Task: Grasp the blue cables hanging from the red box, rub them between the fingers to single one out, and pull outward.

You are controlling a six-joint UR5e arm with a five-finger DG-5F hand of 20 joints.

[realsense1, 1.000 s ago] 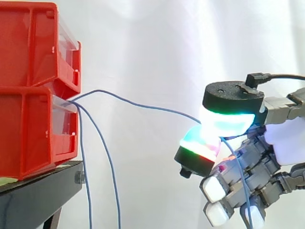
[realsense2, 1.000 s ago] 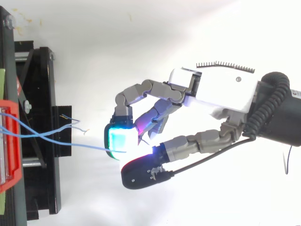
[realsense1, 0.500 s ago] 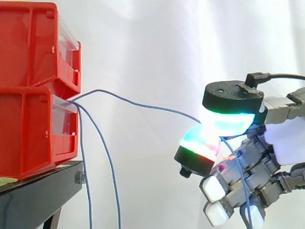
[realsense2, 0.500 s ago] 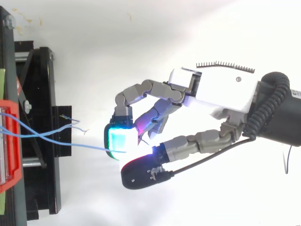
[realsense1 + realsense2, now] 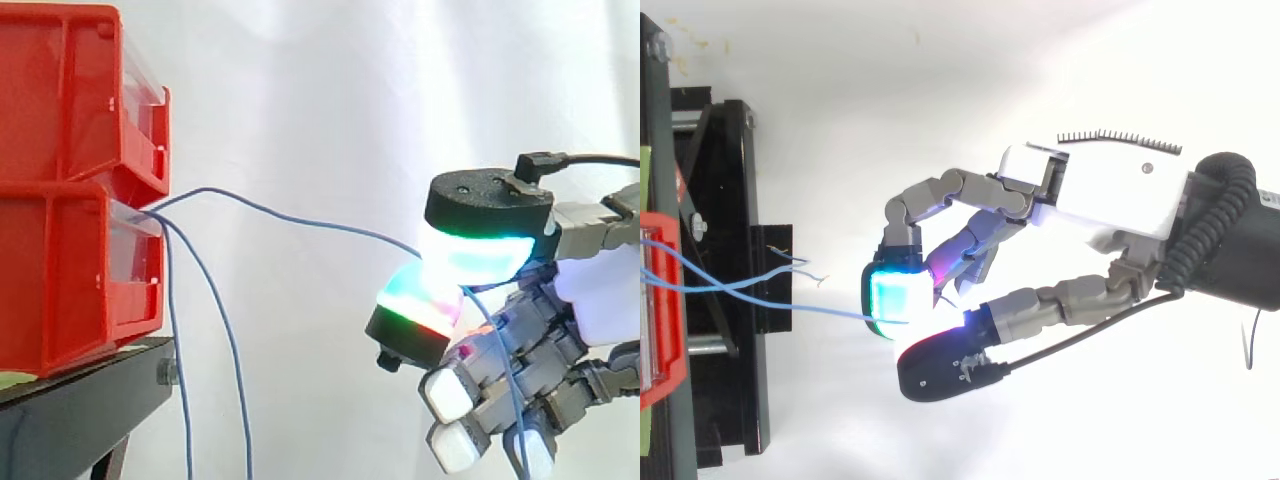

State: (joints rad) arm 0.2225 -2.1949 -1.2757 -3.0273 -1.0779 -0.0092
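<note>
Thin blue cables (image 5: 210, 290) come out of the front of the lower red bin (image 5: 70, 270). Two of them hang straight down beside the black stand (image 5: 80, 410). A third blue cable (image 5: 300, 222) stretches right from the bin to my hand (image 5: 560, 300) and is pinched between a glowing cyan-green pad and the thumb pad, then drops past the curled lower fingers (image 5: 455, 395). From above, the same pinched cable (image 5: 810, 308) runs from the bin edge (image 5: 665, 300) to the hand (image 5: 1090, 200), which sits well right of the stand.
A second red bin (image 5: 70, 90) is stacked on the lower one. The black stand (image 5: 730, 280) carries both at the left. Loose cable ends (image 5: 805, 265) stick out near the stand. A white curtain hangs behind.
</note>
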